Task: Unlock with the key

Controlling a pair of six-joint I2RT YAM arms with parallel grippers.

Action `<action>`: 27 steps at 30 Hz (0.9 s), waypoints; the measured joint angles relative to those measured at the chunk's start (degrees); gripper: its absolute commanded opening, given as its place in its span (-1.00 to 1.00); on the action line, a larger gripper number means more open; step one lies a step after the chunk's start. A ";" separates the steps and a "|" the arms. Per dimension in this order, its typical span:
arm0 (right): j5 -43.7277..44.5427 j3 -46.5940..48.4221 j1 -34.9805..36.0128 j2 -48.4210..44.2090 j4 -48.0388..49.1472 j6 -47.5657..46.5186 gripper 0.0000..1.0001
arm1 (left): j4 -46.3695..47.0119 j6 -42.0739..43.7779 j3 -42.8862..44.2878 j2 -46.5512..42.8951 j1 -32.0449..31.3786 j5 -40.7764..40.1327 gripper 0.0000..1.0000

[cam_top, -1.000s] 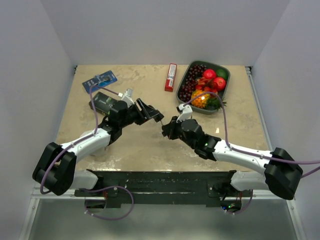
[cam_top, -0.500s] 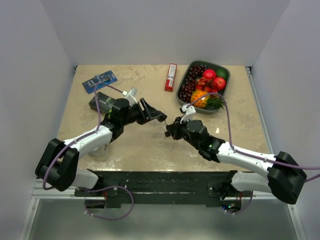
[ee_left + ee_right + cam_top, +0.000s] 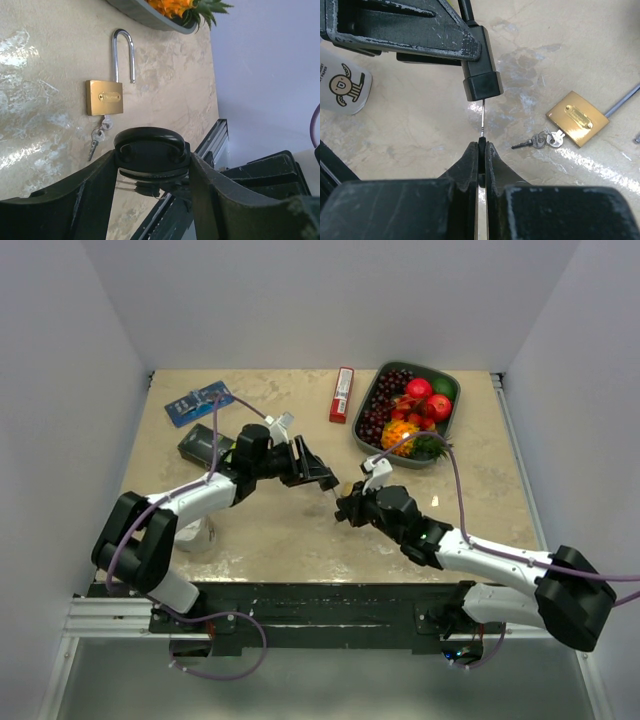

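Observation:
My left gripper (image 3: 152, 159) is shut on a black lock (image 3: 150, 150), held above the table. In the right wrist view the lock's black body (image 3: 481, 82) hangs from the left fingers (image 3: 395, 25). A thin metal key blade (image 3: 483, 117) runs from it down to my right gripper (image 3: 481, 145), which is shut on the key's black head. In the top view the two grippers meet at mid-table, left (image 3: 318, 476) and right (image 3: 346, 508). A brass padlock (image 3: 104, 97) lies on the table, shackle (image 3: 122, 50) open, small keys (image 3: 97, 137) at its base. It also shows in the right wrist view (image 3: 576, 118).
A grey fruit tray (image 3: 446, 418) stands at the back right. A red pack (image 3: 342, 394) lies at the back middle, a blue card (image 3: 200, 400) and a black box (image 3: 205, 445) at the back left. A white cup (image 3: 195, 535) stands near the left arm.
Both grippers have shifted a little to the right, staying close together. The left arm has reached further out over the table.

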 measured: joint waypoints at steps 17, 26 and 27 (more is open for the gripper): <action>2.01 -3.48 2.69 12.09 5.62 7.45 -1.00 | -3.17 6.75 1.73 13.27 0.24 4.31 -1.00; 5.18 -3.45 4.00 16.26 8.11 10.95 -1.00 | -1.84 8.31 2.56 17.29 0.50 6.03 -1.00; 5.51 -3.43 4.07 16.79 8.76 11.34 -1.00 | -1.46 8.33 2.69 17.62 0.63 6.23 -1.00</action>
